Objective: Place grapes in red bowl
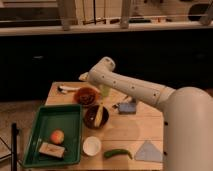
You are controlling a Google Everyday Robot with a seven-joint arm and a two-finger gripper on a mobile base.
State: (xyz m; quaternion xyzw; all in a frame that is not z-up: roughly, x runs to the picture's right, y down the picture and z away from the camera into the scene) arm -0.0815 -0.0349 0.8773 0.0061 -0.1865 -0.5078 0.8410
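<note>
The red bowl (86,96) stands at the back left of the wooden table (135,131). A small dark bumpy cluster, the grapes (87,98), lies inside it. My white arm reaches in from the right and ends at the gripper (84,77), which hangs just above and behind the red bowl's far rim. The gripper is open, and I see nothing between its fingers.
A dark brown bowl (96,116) holding something yellow sits just in front of the red bowl. A green tray (52,131) at the left holds an apple (57,136) and a small box (51,149). A white cup (92,146), green pepper (118,153), grey cloth (148,151) and blue item (127,107) are nearby.
</note>
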